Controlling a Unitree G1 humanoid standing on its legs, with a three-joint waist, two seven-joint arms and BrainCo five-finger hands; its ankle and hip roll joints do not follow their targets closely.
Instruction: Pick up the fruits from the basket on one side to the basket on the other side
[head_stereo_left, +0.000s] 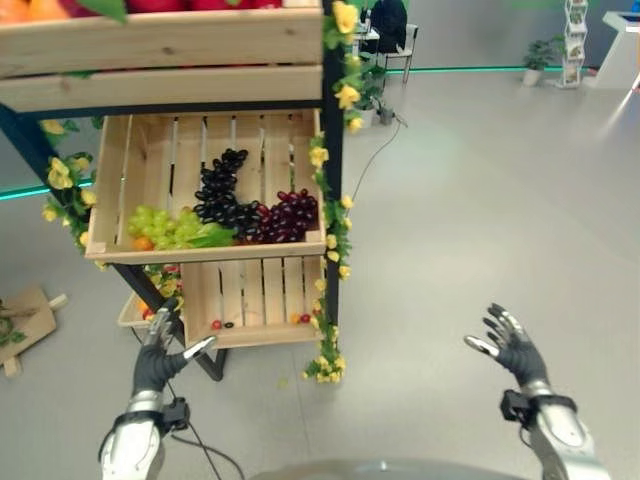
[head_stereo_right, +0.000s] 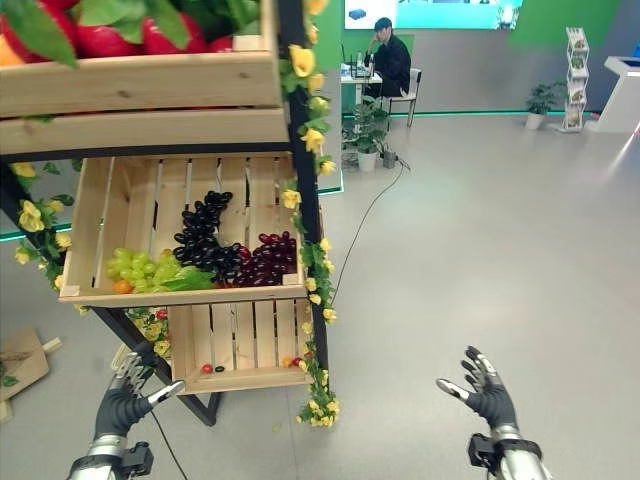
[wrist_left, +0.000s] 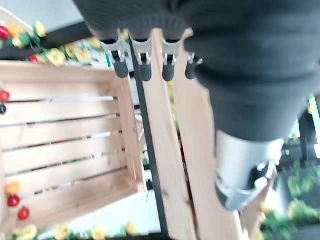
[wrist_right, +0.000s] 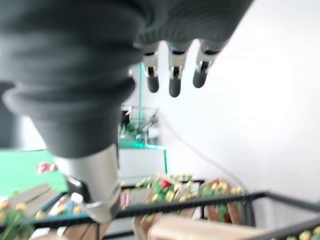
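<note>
Both robot hands hang open and empty: left robot hand (head_stereo_left: 160, 362) just left of the bottom crate (head_stereo_left: 250, 300), right robot hand (head_stereo_left: 512, 345) out over bare floor (head_stereo_left: 480, 200). Grapes (head_stereo_left: 240, 210) sit in the middle crate (head_stereo_left: 110, 190), up left, well apart from either.

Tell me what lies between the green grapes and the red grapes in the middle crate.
Black grapes lie between the green grapes and red grapes, seen in both eye views.
</note>
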